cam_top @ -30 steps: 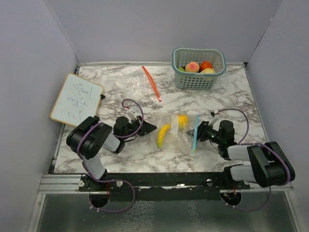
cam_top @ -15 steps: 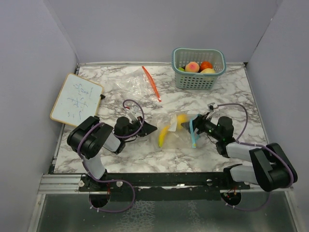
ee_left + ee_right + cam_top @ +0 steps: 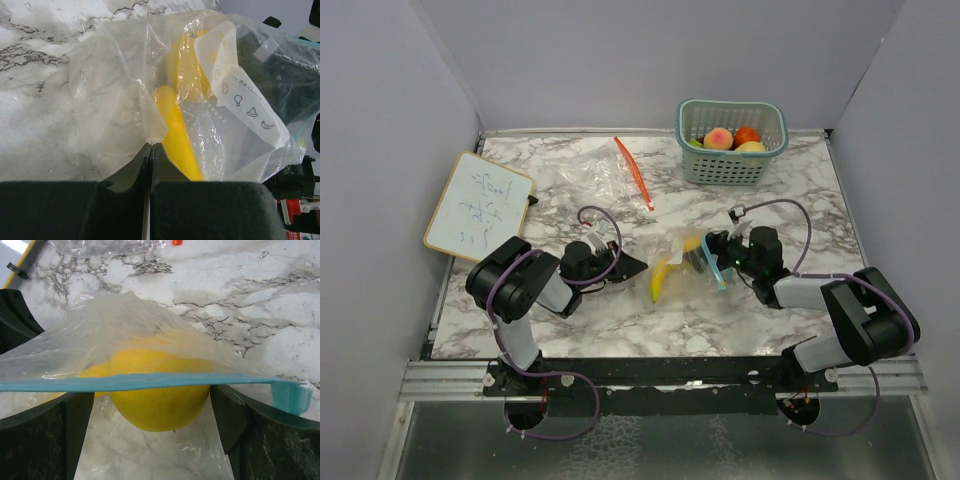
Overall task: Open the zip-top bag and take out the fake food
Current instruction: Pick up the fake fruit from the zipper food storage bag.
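As the left gripper [image 3: 150, 148] pinches the clear plastic zip-top bag [image 3: 115, 100], the wide-open right gripper [image 3: 152, 407] should centre the round yellow toy lemon [image 3: 155, 385] between its fingers before closing.

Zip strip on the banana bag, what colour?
Zip strip: light blue, clearest in right wrist view.

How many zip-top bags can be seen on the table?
2. The blue-zip bag lies in the middle, a banana inside; the red-zip bag lies at the back, left of the basket.
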`<control>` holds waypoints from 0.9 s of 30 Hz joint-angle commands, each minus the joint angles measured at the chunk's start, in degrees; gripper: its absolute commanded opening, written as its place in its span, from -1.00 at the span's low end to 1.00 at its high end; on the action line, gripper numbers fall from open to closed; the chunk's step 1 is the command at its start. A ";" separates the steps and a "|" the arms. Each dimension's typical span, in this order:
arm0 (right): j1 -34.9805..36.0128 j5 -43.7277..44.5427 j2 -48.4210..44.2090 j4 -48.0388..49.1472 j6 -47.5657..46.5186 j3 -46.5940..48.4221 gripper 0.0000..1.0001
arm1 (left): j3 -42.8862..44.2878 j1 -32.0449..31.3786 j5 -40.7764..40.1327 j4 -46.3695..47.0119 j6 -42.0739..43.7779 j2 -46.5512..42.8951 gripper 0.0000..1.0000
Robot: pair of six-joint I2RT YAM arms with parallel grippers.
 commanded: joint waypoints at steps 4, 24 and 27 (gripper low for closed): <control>3.01 4.59 6.86 0.47 -3.17 5.53 0.99 | -0.61 -0.43 0.29 2.57 0.17 -0.76 -1.00; 2.87 13.11 -15.02 -18.18 -1.74 0.73 0.22 | -3.77 0.01 -3.07 18.83 -6.94 6.05 -1.00; 1.99 17.20 -20.28 -27.16 -3.79 2.04 0.22 | -3.88 0.16 -3.77 18.56 -6.83 5.84 -1.00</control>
